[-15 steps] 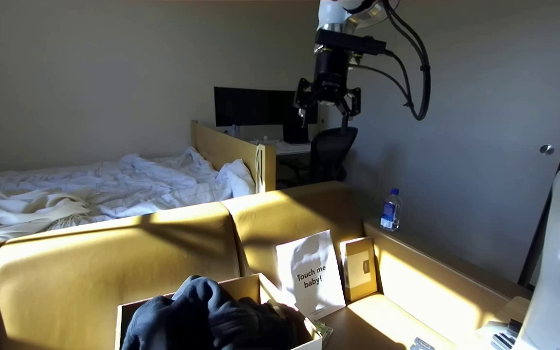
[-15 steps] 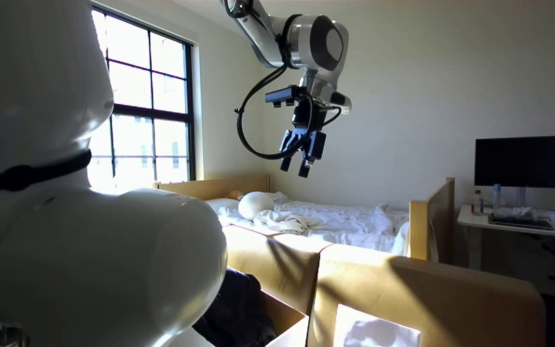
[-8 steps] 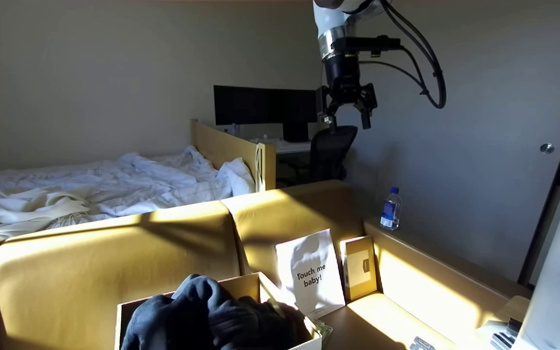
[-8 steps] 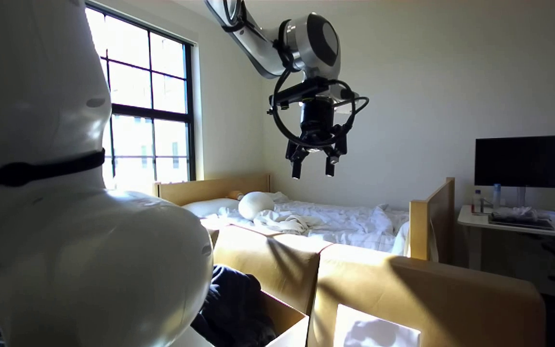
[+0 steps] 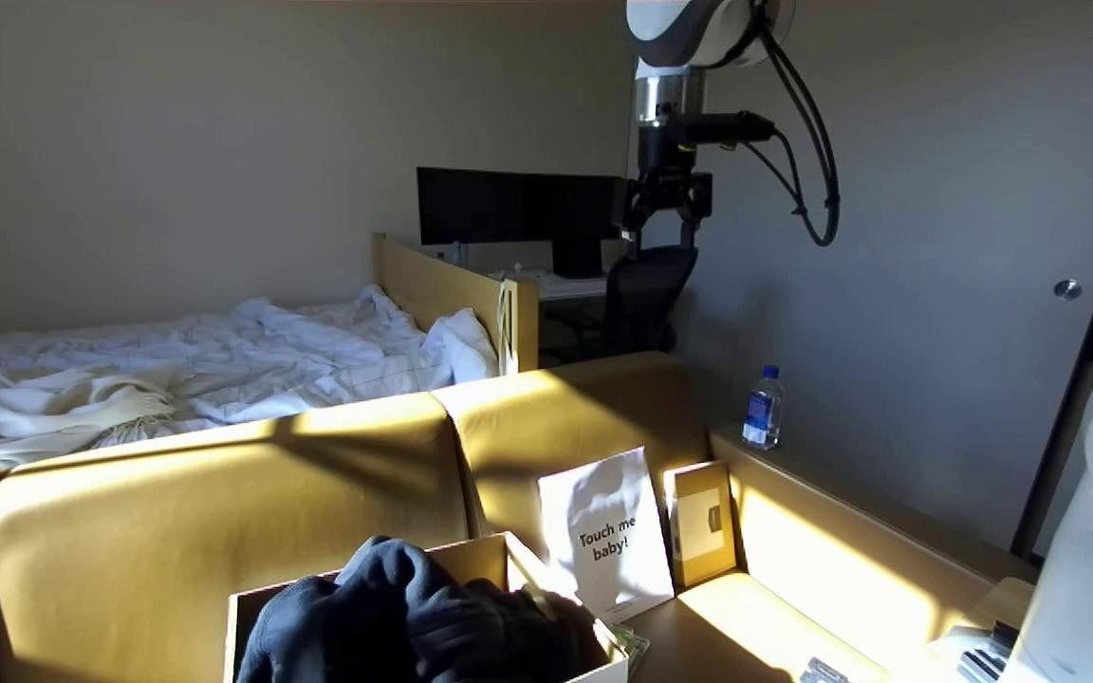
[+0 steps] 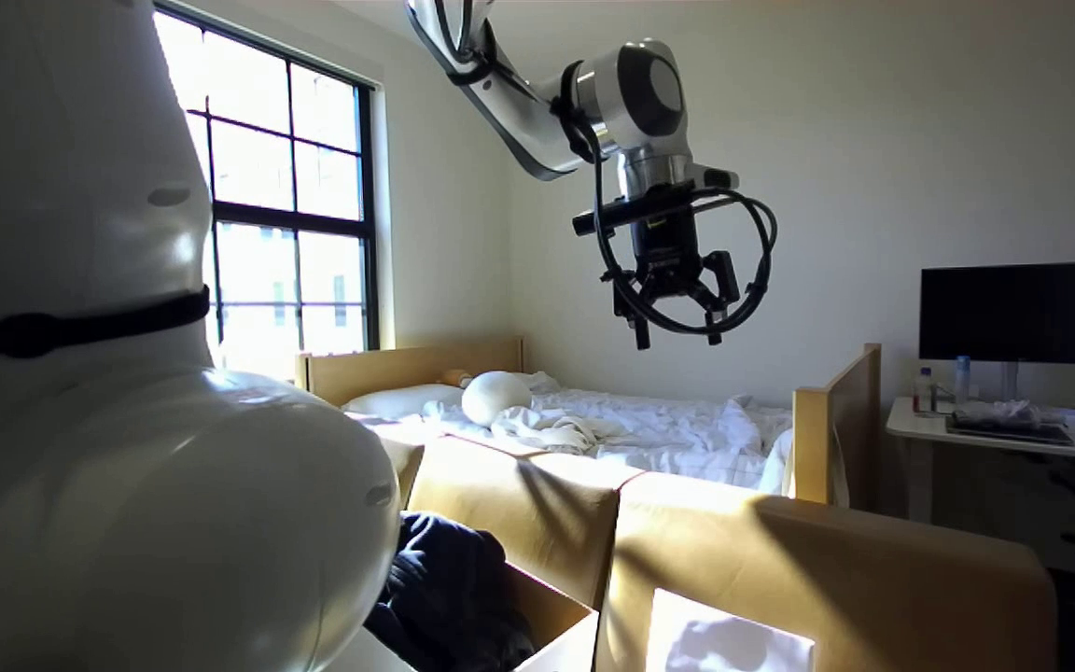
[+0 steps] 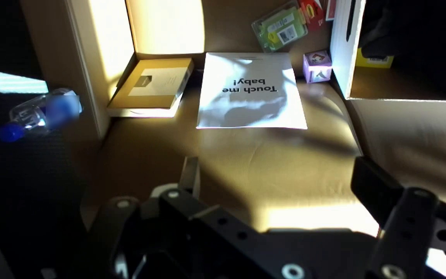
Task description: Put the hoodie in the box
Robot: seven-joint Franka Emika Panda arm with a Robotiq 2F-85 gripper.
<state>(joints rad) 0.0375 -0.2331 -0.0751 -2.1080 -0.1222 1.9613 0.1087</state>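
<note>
Presently: your gripper [image 6: 678,337], spread wide, holding nothing; dark hoodie [image 5: 404,617], heaped in box [image 5: 478,563], proud of its rim. Hazard: swinging low, you could snag and pull folds out.

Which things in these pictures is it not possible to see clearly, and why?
The hoodie and box: cut off by the bottom edge in both exterior views; the arm hides more of them in an exterior view.
Bottle label: blurred in the wrist view.
Yellow item inside the box: partly hidden by the hoodie, wrist view.
</note>
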